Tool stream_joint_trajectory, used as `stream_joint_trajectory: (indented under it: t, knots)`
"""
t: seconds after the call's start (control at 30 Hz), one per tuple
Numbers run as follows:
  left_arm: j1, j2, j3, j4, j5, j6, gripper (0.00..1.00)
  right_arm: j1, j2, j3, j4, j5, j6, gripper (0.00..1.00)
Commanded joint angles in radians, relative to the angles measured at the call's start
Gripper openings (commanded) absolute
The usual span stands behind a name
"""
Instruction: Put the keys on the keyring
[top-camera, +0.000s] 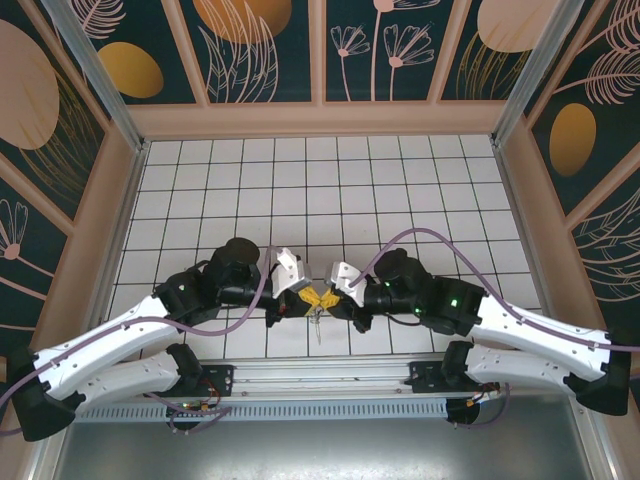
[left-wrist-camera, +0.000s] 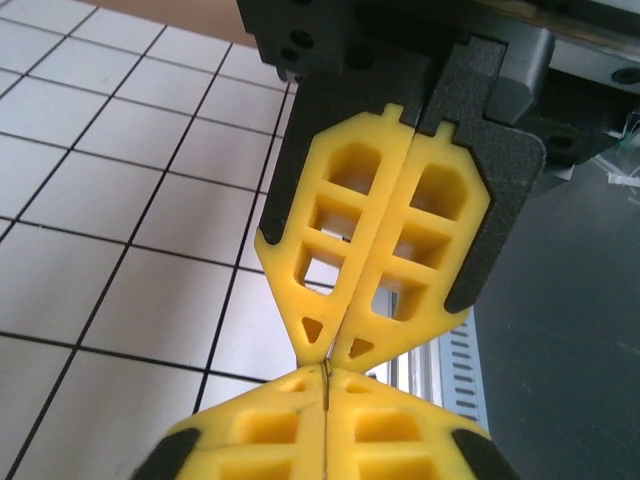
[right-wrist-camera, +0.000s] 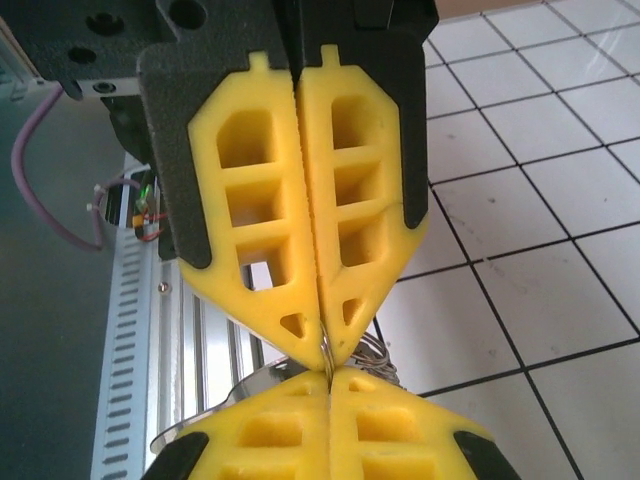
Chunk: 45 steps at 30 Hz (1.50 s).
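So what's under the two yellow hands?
Thin wire rings peek out below the left hand and right hand, both shut, with a grey loop lower down. Their fingers cover the rest, so I can't tell any keys.

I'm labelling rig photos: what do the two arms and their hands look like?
The left arm and right arm have white shells, black joints, green lights and purple cables. The left hand and right hand have black-backed yellow lattice fingers tapering to points.
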<state>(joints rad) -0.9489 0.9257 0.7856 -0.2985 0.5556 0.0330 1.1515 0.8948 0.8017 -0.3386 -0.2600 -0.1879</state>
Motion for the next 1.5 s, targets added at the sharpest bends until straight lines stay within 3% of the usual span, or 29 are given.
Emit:
stream_joint_trajectory:
  t: [0.0, 0.27, 0.43, 0.6, 0.8, 1.0, 1.17, 1.27, 1.47]
  knots:
    - [-0.002, 0.009, 0.038, 0.001, 0.008, 0.022, 0.0, 0.0, 0.019, 0.073, 0.022, -0.031, -0.043, 0.0]
    - [-0.002, -0.026, 0.004, 0.043, 0.012, 0.002, 0.0, 0.0, 0.025, 0.089, 0.002, -0.044, -0.045, 0.0]
    - [-0.002, -0.106, -0.062, 0.214, 0.027, -0.047, 0.0, 0.0, -0.007, 0.026, 0.073, -0.082, -0.01, 0.01]
    - [-0.002, -0.154, -0.135, 0.393, 0.037, -0.099, 0.0, 0.001, -0.05, -0.023, 0.146, -0.114, 0.018, 0.14]
    - [-0.002, -0.169, -0.195, 0.53, 0.044, -0.151, 0.0, 0.001, -0.052, -0.047, 0.19, -0.097, 0.03, 0.16]
    - [-0.002, -0.196, -0.248, 0.659, 0.054, -0.195, 0.0, -0.001, -0.057, -0.062, 0.229, -0.085, 0.042, 0.15]
    - [-0.002, -0.209, -0.3, 0.773, 0.076, -0.241, 0.0, 0.0, -0.072, -0.064, 0.23, -0.07, 0.035, 0.0]
    - [-0.002, -0.204, -0.275, 0.691, 0.079, -0.216, 0.0, -0.001, -0.091, -0.058, 0.215, -0.051, 0.022, 0.0]
    - [-0.002, -0.162, -0.127, 0.343, 0.049, -0.087, 0.0, -0.01, -0.084, 0.007, 0.116, -0.038, -0.032, 0.0]
